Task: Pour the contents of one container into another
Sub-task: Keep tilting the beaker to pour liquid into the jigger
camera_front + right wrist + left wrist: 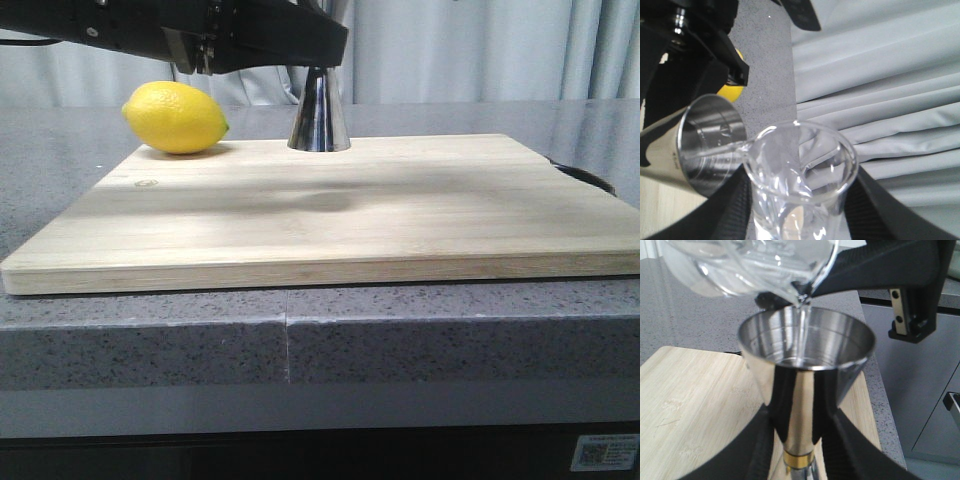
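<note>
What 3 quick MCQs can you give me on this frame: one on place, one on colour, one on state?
1. Where is the lemon in the front view?
A. left of the jigger, at the back of the cutting board
B. right of the jigger
C. inside the beaker

2. What colour is the band at the jigger's waist?
A. red
B. gold
C. blue

3. What is the beaker doing?
A. standing upright on the board
B. lying empty on the counter
C. tilted, with liquid running into the jigger

Answers: 1 A, the front view shows the lemon left of the jigger base. 2 B, the left wrist view shows a gold ring. 3 C, a thin clear stream falls from its lip into the cup.
</note>
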### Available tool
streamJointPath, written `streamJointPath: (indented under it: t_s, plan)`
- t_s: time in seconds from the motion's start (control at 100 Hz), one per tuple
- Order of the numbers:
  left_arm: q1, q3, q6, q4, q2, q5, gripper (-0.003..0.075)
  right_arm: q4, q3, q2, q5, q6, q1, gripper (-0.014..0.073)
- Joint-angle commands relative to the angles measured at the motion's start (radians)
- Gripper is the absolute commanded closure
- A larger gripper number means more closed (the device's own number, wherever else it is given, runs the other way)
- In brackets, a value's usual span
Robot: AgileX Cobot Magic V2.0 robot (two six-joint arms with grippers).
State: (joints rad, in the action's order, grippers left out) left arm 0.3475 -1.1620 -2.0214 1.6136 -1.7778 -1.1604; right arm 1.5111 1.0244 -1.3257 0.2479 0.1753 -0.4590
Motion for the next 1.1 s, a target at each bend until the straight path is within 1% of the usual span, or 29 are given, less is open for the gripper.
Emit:
streamJointPath:
  t_s: [0.0,0.39,1.09]
  plan:
    - [0.009,-0.032,-0.001,0.079,0.039,-0.109,0.0531,0.0,0.042,0.028,0.005,-0.01,-0.001,0.0431]
    - [0.009,-0.032,-0.001,0.079,0.039,-0.109,0.0531,0.012,0.103,0.028,-0.004,-0.01,-0.001,0.0431]
    - [0.009,-0.032,-0.001,0.076,0.039,-0.109,0.0531,0.094,0.105,0.028,-0.006,-0.01,-0.001,0.0431]
